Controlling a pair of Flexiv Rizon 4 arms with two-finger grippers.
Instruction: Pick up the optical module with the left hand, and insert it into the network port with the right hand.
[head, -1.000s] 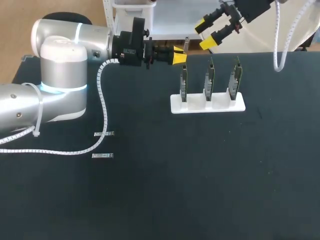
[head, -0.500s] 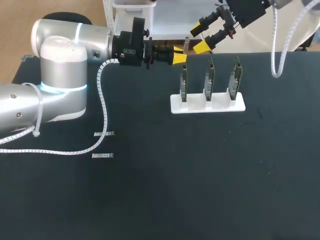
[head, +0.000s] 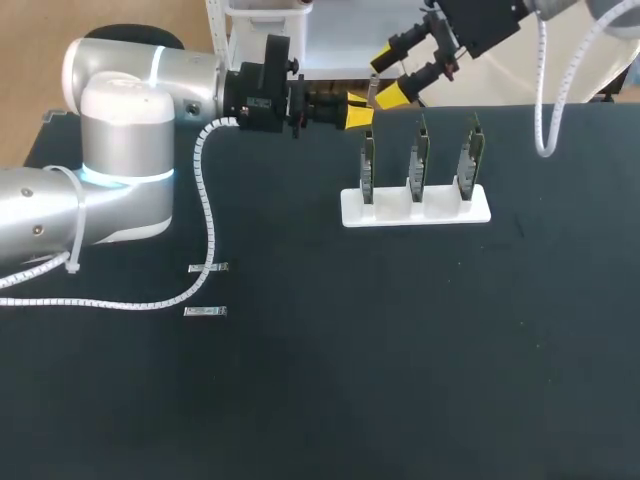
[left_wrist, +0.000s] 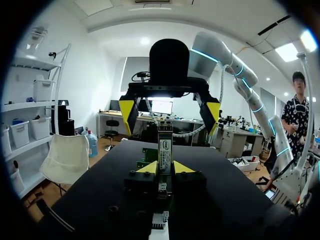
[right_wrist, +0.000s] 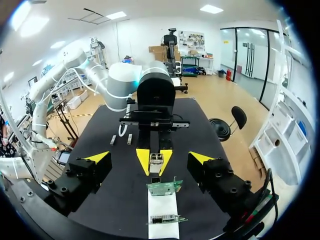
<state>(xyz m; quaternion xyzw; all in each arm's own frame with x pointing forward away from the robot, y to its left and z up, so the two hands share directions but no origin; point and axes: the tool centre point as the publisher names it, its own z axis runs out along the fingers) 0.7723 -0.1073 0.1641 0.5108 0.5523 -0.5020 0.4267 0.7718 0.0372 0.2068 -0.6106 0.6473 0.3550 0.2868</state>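
Optical module (head: 372, 90) is clamped in the left gripper (head: 358, 110) near the table's far edge, with the right gripper (head: 389, 78) spread wide beside it.

Left wrist: the module (left_wrist: 164, 145) is pinched upright.

Right wrist: the module (right_wrist: 156, 160) is framed between open fingers and not touched.

Handover is judged in hand; a centred squeeze is needed next.

A black, matte desk (head: 420, 360) is taking up nearly all of the head view, spreading wide below the left end effector (head: 360, 111) and toward the camera from it. Its far edge is running close by both the left one and the right end effector (head: 388, 82). Light is falling evenly on the top, leaving it a flat, dull black. In the left wrist view the top is stretching ahead of the end effector and narrowing toward its far end.
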